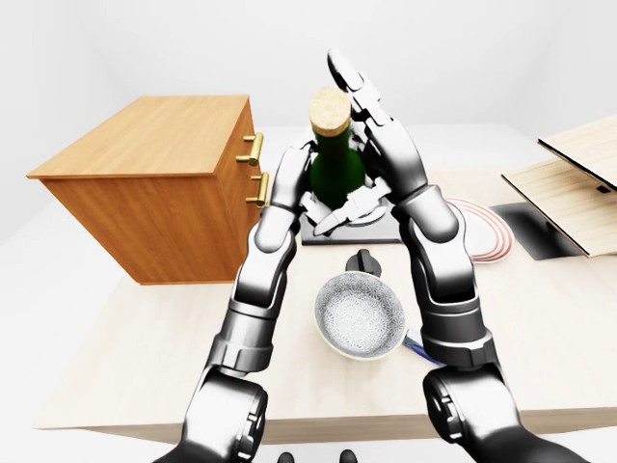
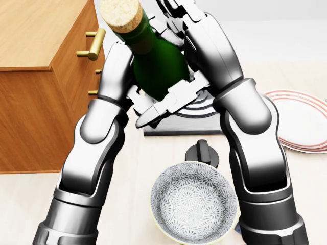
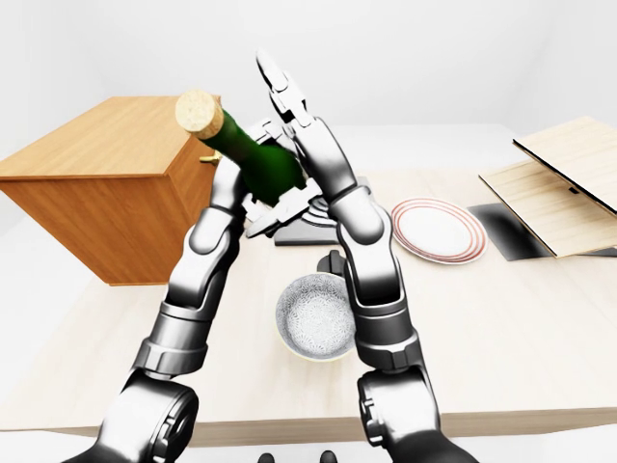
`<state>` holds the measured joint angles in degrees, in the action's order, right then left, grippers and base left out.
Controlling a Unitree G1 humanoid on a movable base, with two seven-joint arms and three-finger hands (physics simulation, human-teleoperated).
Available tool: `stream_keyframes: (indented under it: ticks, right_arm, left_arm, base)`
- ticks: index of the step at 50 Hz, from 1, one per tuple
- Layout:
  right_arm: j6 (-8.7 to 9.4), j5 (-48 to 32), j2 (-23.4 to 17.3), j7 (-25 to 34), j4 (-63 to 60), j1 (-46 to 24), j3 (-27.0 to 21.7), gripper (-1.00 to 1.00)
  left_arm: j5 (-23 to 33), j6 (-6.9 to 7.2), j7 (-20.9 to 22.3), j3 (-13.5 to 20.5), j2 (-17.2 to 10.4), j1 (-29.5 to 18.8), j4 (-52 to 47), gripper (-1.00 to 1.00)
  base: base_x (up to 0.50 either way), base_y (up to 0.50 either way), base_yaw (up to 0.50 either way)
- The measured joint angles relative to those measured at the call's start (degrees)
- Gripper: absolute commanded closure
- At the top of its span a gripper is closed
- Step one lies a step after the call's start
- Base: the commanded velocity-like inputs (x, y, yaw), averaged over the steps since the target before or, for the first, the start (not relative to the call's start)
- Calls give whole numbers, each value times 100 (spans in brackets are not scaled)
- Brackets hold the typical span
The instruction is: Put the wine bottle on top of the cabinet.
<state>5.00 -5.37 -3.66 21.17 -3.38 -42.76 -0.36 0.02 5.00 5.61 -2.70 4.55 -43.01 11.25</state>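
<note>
The wine bottle is dark green with a cork. It is held off the table and tilted, the cork leaning left toward the wooden cabinet. My left hand grips the bottle's lower body from the left. My right hand is open at its right, thumb crossing beneath and one long finger pointing straight up. In the left-eye view the bottle's base is hidden between the hands. The cabinet's flat top lies to the left, about level with the bottle's lower body.
A patterned bowl sits on the light table below the hands, a black knob just above it. A dark square stand lies under the hands. To the right are a red-rimmed plate, a dark mat and wooden boards.
</note>
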Motion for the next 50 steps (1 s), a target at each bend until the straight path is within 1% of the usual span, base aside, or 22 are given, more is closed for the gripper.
stream_keyframes:
  ticks: [20, 29, 35, 50]
  right_arm:
    - [0, -5, -210, -137, 57, 518, -142, -100]
    - [0, 2, -234, -166, -46, 792, -154, -100]
    - [0, 8, -235, -180, -113, 949, -157, -100]
    - [0, 22, -254, -181, -288, 1233, -179, -100]
  left_arm:
    - [-202, 0, 67, 96, -212, -381, -720, 100]
    - [-269, 0, 122, 143, -295, -497, -696, 100]
    - [-348, 0, 204, 272, -456, -743, -253, 100]
    - [-606, 0, 326, 653, -1177, -1853, 1683, 100]
  base:
    - [0, 0, 0]
    - [0, 0, 0]
    - [0, 0, 0]
    - [0, 0, 0]
